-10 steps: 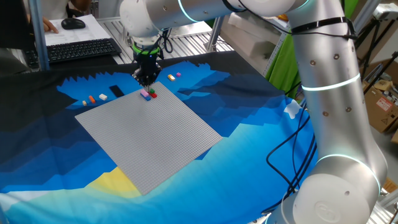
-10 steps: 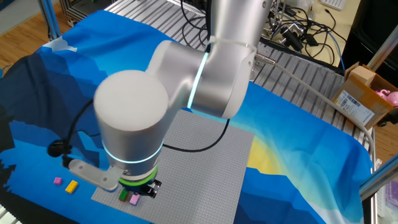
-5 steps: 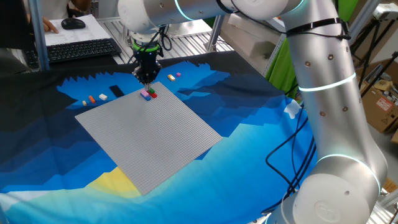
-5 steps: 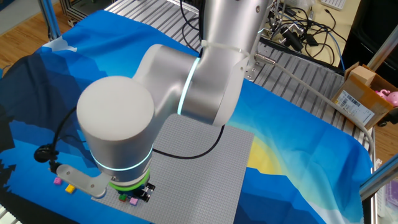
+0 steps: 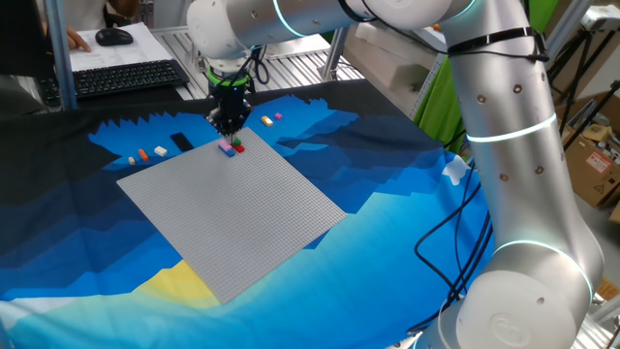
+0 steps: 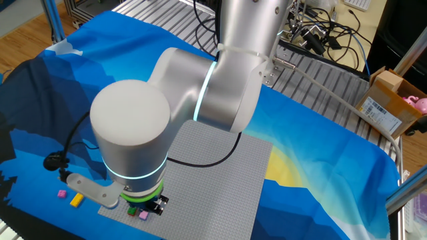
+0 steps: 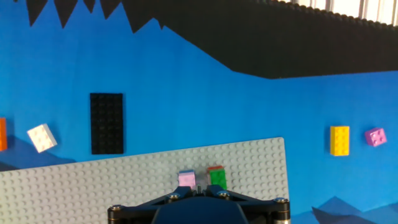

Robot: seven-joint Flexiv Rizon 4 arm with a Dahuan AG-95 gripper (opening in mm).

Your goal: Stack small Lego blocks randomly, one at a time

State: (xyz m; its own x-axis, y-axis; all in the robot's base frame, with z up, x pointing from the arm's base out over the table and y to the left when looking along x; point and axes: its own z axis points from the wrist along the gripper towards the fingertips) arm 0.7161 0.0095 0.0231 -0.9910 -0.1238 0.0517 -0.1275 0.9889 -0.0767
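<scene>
Barely moved against a second ago: gripper (image 5: 231, 124) over the same far corner of the grey baseplate (image 5: 232, 208), wrist housing leaning only slightly differently in the other fixed view, no block displaced.

Fingers pressed together, pointing straight down, nothing visibly pinched between them.

Progress, judged from the layout: early. Only 4 small Lego blocks on the baseplate, a pink block (image 7: 186, 179) on a blue one, and a green block (image 7: 218, 180) just beside it on a red one. Looks like two small stacks side by side.

Left to do: at least 4 loose pieces on the blue cloth, a yellow block (image 7: 339, 140) and a purple-pink block (image 7: 375, 137) to one side, a white block (image 7: 41, 137) and an orange block (image 7: 2, 134) to the other, near a flat black plate (image 7: 106, 123).

Relative to the gripper: pink and green blocks directly under and just ahead of the fingertips in the hand view, very near, contact not discernible. Loose blocks well apart from the gripper, off the baseplate on both sides.
</scene>
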